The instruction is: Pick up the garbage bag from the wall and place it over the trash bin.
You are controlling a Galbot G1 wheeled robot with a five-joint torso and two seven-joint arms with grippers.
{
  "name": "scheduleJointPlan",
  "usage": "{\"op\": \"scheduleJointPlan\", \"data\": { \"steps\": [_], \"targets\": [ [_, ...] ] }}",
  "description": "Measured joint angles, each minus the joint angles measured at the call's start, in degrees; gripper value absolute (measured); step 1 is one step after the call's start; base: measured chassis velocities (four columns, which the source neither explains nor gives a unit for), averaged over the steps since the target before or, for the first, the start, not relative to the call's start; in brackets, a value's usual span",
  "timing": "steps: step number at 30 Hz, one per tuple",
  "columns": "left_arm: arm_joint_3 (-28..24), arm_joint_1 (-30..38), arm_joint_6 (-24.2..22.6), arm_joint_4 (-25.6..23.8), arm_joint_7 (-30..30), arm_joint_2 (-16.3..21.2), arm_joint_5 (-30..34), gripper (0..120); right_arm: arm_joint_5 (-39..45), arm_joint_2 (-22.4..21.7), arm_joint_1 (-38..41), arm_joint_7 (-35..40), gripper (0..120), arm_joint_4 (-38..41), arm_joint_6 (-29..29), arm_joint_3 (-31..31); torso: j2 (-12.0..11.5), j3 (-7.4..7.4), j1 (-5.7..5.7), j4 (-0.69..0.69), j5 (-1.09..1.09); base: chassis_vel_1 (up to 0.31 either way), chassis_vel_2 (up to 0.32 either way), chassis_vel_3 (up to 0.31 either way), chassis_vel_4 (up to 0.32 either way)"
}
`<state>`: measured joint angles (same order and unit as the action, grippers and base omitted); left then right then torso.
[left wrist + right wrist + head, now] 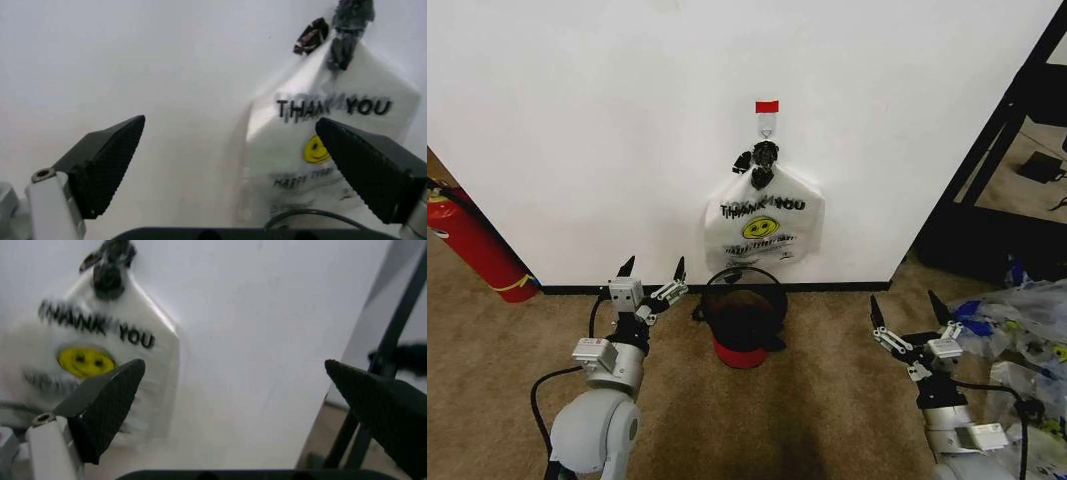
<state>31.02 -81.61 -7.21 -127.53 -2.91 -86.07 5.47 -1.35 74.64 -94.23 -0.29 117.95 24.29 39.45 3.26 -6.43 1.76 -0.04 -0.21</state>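
- The left gripper (653, 268) is held high above the carpet, just to the left of the trash bin (745, 318); its fingers (107, 162) are spread wide apart and nothing is held or touched between them.
- The right gripper (910, 306) is held high as well, well apart from the bin on its right side, with fingers (107, 405) likewise spread wide and empty.
- The trash bin is seen standing on the carpet against the wall (577, 120), between the two arms, its dark mouth open and uncovered.
- The garbage bag (764, 225) is found hanging directly above the bin, its gathered handles looped over a hook (767, 125) under a small red tab; the "THANK YOU" print and yellow smiley face outward.
- The step in hand is judged to be the reach for the bag, with nothing of the task done yet.
- A good grasp is judged to be made high, just under the knotted handles, where the film is bunched and firm; the loose lower panel would likely slip or tear.
- The handles should then be lifted upward off the hook rather than pulled outward, so that the thin plastic is not ripped.
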Motion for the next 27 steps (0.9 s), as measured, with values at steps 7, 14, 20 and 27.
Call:
{"op": "scheduleJointPlan", "data": {
  "steps": [7,14,20,27],
  "targets": [
    [2.0,-0.4,3.4,0.8,-1.8,0.0,-6.2,100,-0.1,-22.1,-3.5,4.9,100,-0.2,-3.2,6.1,0.0,0.00,0.00,-0.03,-0.04,0.000,0.000,0.000,0.000],
    [5.5,-1.2,8.9,2.2,-4.3,0.7,-16.4,100,0.9,-24.7,-2.9,4.8,100,1.2,-5.2,5.1,0.0,0.00,0.01,0.02,-0.03,0.000,0.000,0.000,0.000],
    [5.0,-3.1,7.3,3.8,-4.0,2.2,-4.3,100,6.8,-13.1,-0.9,3.4,100,-0.4,-1.9,-1.2,0.0,0.01,0.00,-0.03,-0.02,0.000,0.000,0.000,0.000],
    [5.1,-3.6,5.4,3.0,-4.1,2.8,-1.9,100,19.9,-7.4,1.2,2.2,100,-1.7,-0.8,-6.1,0.0,0.01,0.00,-0.03,-0.04,0.000,0.000,0.000,0.000]
  ]
}}
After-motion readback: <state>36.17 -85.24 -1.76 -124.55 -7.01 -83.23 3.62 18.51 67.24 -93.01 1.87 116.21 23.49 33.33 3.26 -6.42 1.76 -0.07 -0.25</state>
